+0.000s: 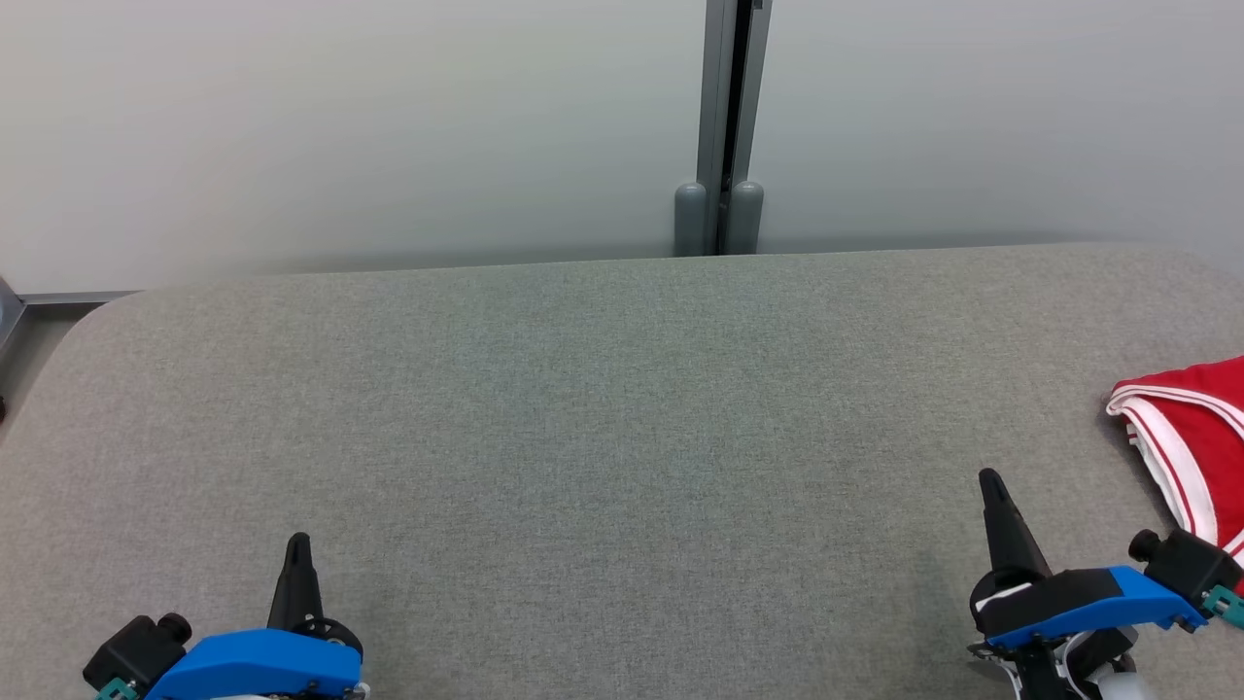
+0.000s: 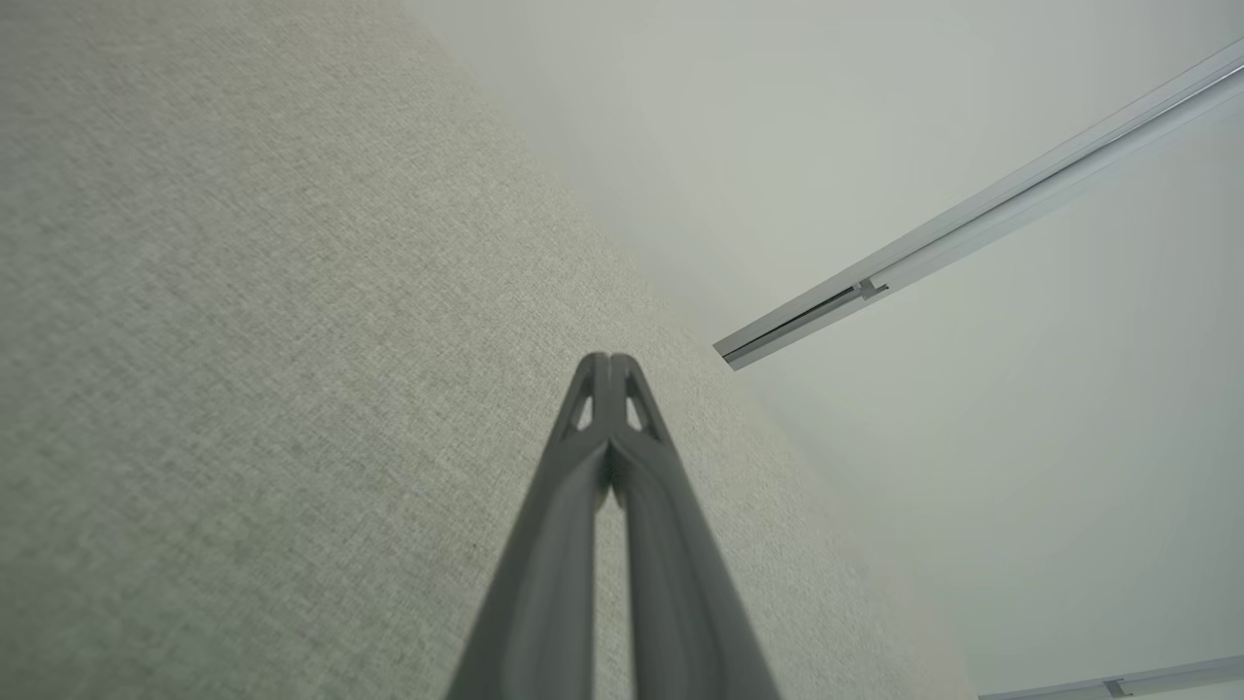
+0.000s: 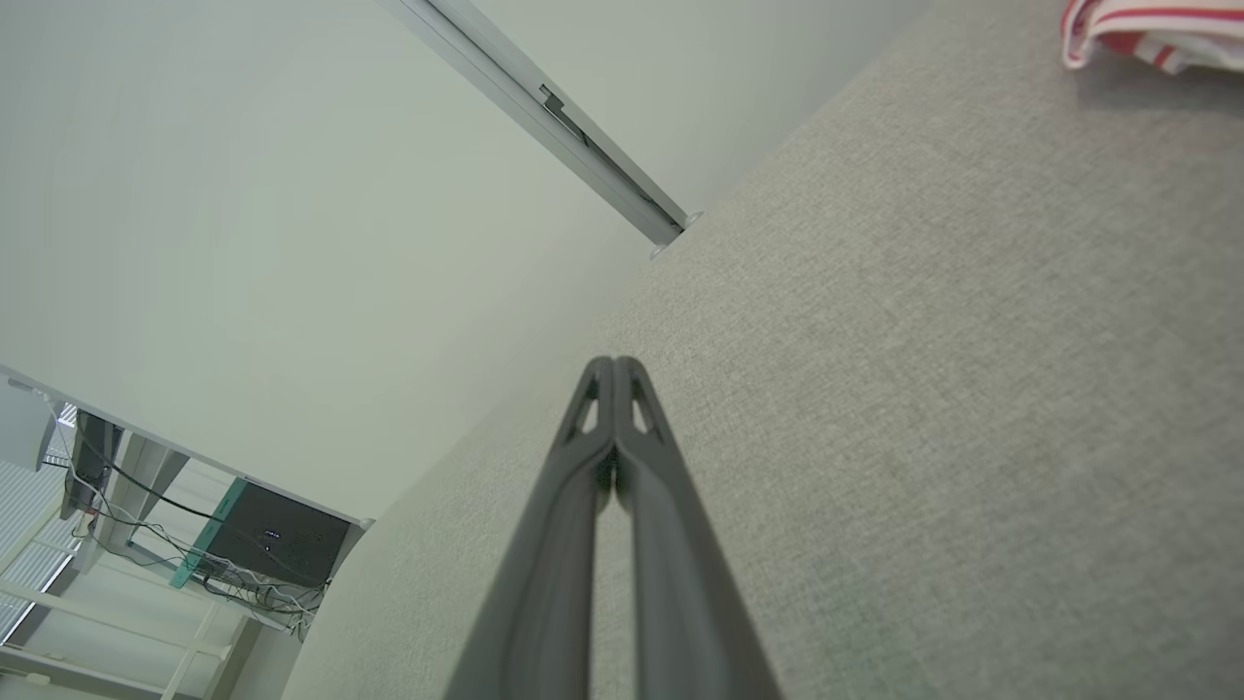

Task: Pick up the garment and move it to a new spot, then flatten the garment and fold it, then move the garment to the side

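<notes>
Left gripper (image 1: 297,544) and right gripper (image 1: 990,481) closed, empty; the red garment (image 1: 1205,413) looks soft, light, best pinched at its white-striped edge

Grey fabric table (image 1: 583,389) against pale partition wall (image 1: 340,126).

Left gripper (image 1: 297,541) and right gripper (image 1: 989,476): blue housings (image 1: 258,663), black knobbed blocks (image 1: 136,653), teal tabs (image 1: 1226,608), tapered dark fingers (image 2: 554,544)

Light: bright, even, diffuse;
Shadows: soft, faint beneath garment (image 3: 1157,34) edge;
Focus: fingers (image 2: 544,603) blurred near wrist lenses; worktop (image 2: 243,340) weave sharp
</notes>
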You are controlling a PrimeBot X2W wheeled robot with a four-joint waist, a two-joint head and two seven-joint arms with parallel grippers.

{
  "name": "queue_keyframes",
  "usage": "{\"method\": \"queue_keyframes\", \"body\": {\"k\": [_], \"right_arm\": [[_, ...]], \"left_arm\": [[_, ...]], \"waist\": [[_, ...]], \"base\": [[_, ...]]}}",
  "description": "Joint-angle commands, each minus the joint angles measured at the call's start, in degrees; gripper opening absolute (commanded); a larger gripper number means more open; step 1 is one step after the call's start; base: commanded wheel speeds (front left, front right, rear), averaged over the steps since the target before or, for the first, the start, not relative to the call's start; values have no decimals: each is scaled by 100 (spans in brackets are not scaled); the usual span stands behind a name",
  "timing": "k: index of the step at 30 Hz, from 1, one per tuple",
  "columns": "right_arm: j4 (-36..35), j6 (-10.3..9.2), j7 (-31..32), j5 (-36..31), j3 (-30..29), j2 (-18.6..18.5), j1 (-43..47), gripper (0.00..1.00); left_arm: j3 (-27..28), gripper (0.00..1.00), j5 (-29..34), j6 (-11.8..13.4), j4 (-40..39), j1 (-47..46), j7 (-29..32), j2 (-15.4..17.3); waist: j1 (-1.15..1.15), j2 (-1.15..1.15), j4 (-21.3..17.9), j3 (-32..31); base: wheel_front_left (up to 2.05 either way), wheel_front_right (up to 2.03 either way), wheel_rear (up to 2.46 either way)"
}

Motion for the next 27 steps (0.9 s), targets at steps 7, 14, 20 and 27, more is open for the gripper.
{"method": "queue_keyframes", "body": {"k": [7,14,20,27], "right_arm": [[-209,1,155,636,-81,-14,25,0],[-300,1,271,1105,-132,-14,52,0],[-377,1,374,1483,-173,-15,78,0],[-456,1,478,1897,-217,-16,105,0]], "left_arm": [[102,0,-578,-77,-171,-185,162,27],[150,0,-1005,-112,-241,-222,281,28],[197,0,-1354,-142,-292,-236,379,29],[249,0,-1736,-173,-357,-270,485,30]], "waist": [[0,0,-2,-1],[0,0,-4,-3],[0,0,-6,-4],[0,0,-8,-5]], "base": [[0,0,0],[0,0,0],[0,0,0],[0,0,0]]}}
